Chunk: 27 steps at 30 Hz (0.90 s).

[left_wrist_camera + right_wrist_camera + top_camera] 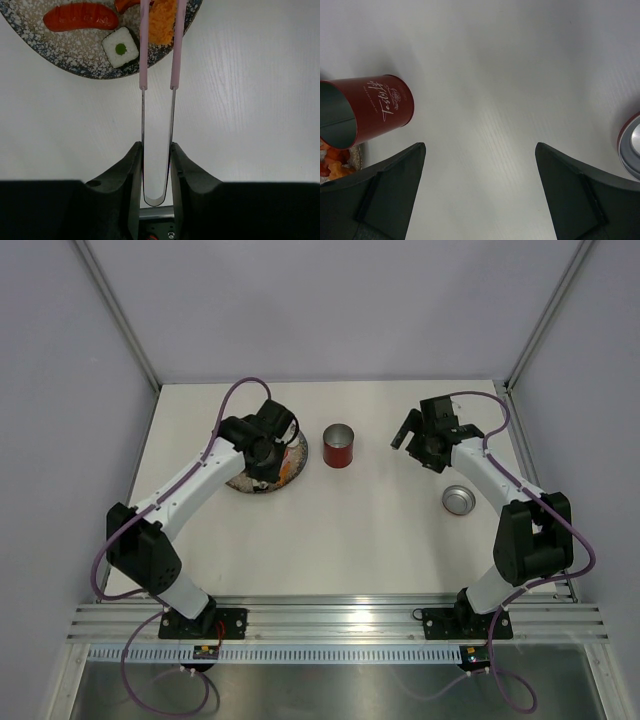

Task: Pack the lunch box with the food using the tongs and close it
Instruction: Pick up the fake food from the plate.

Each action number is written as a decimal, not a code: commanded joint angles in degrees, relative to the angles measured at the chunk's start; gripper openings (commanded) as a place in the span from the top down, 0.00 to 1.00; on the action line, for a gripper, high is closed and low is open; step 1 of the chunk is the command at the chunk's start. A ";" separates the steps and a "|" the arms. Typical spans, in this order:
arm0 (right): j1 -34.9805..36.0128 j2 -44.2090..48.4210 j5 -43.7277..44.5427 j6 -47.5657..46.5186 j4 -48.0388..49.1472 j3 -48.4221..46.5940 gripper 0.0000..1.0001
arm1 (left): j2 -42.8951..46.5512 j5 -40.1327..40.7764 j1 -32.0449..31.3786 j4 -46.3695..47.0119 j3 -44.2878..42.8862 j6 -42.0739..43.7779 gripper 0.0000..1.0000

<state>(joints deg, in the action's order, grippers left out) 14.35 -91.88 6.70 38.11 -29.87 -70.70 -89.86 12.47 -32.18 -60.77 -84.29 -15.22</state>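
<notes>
**Surface [350,540] layout: tongs bracketing the breaded piece**

Left claw [156,167] is pinching the tongs [174,75] near their joined end, squeezing them part-way. The tongs' long axis is running straight out from the claw onto the plate [75,67]. The breaded orange piece [161,22] is sitting between the two pink arms; I cannot tell whether it is gripped. The lunch box [339,445] is standing open just right of the plate, nearer the left arm. Right claw [480,147] is hanging spread wide and empty, with the lid [458,500] lying beside its arm.
</notes>
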 commanded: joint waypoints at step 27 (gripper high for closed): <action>0.24 1.96 0.68 -0.23 0.86 1.79 0.00 | -0.05 1.59 -0.07 2.77 5.54 0.02 0.69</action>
<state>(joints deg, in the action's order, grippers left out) 14.35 -91.88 6.61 37.95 -29.82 -69.08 -90.61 13.56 -32.18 -59.96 -79.09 -15.25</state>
